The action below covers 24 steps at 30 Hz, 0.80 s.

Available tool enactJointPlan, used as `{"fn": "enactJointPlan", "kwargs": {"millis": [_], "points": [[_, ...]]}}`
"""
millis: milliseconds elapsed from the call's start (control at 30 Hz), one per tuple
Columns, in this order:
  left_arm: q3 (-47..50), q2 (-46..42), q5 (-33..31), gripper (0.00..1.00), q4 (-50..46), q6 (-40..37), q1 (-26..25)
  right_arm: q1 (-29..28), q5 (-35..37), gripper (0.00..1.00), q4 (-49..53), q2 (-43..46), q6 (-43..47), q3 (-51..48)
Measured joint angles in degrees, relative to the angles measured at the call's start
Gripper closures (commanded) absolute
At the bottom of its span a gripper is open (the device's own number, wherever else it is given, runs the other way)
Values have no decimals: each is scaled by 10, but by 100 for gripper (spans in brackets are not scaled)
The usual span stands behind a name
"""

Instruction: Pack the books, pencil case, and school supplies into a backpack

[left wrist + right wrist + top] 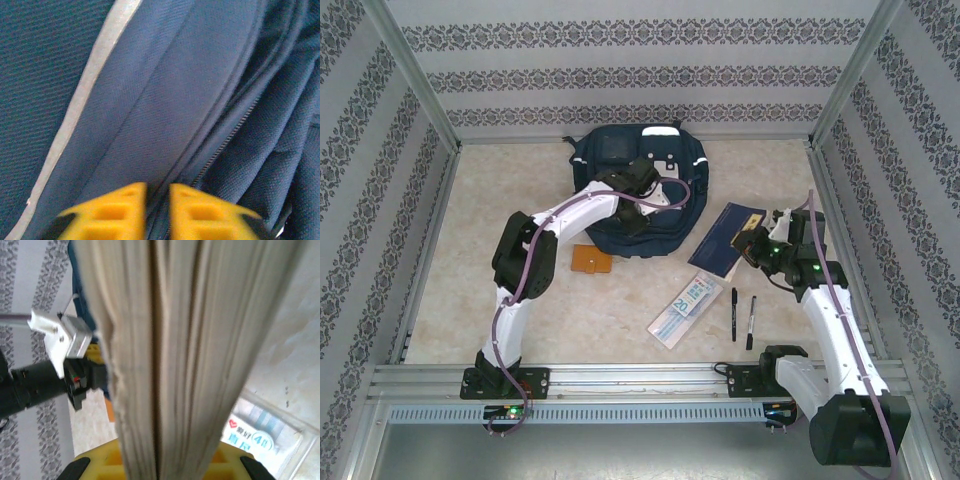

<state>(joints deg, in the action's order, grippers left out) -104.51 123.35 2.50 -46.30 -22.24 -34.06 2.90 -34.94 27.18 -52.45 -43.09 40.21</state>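
The navy backpack (665, 225) lies at the back middle of the table. My left gripper (632, 222) is down on it; in the left wrist view its yellow fingers (127, 207) stand nearly together with a fold of the backpack fabric (165, 100) beside a zip pinched between them. My right gripper (752, 243) is shut on the right edge of the thin navy book (720, 245), whose pale page edges (170, 340) run up between the jaws. The orange notebook (590, 260), the pencil case (685, 308) and two black pens (734, 313) (751, 320) lie on the table.
Patterned walls and metal rails fence the table on three sides. The pencil case (262, 437) lies just below and left of the held book. The left arm's wrist (50, 375) shows at the left of the right wrist view.
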Motion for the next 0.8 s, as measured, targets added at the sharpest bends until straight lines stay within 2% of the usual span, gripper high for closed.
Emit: {"fn": "enactJointPlan", "kwargs": {"millis": [167, 300, 433, 467, 500, 533, 633, 800], "points": [[-1, -15, 0, 100, 0, 17, 0, -1, -80, 100, -5, -8, 11, -27], [-1, -68, 0, 100, 7, 23, 0, -19, -152, 100, -16, -39, 11, -39], [-21, -114, 2, 98, 11, 8, 0, -33, -183, 100, -26, -55, 10, -38], [-24, -119, 2, 83, 14, 1, 0, -33, -183, 100, -26, -55, 10, -38], [-24, -120, 6, 60, 16, -13, 0, -33, -180, 100, -26, -55, 11, -36], [-24, -119, 14, 46, 16, -27, 0, -31, -176, 100, -26, -55, 11, -34], [-21, -99, 35, 37, 15, -57, 0, -28, -158, 100, -24, -52, 13, -29], [-25, -27, 48, 35, 15, -65, 0, -15, -95, 100, 4, -25, 30, -27]]}}
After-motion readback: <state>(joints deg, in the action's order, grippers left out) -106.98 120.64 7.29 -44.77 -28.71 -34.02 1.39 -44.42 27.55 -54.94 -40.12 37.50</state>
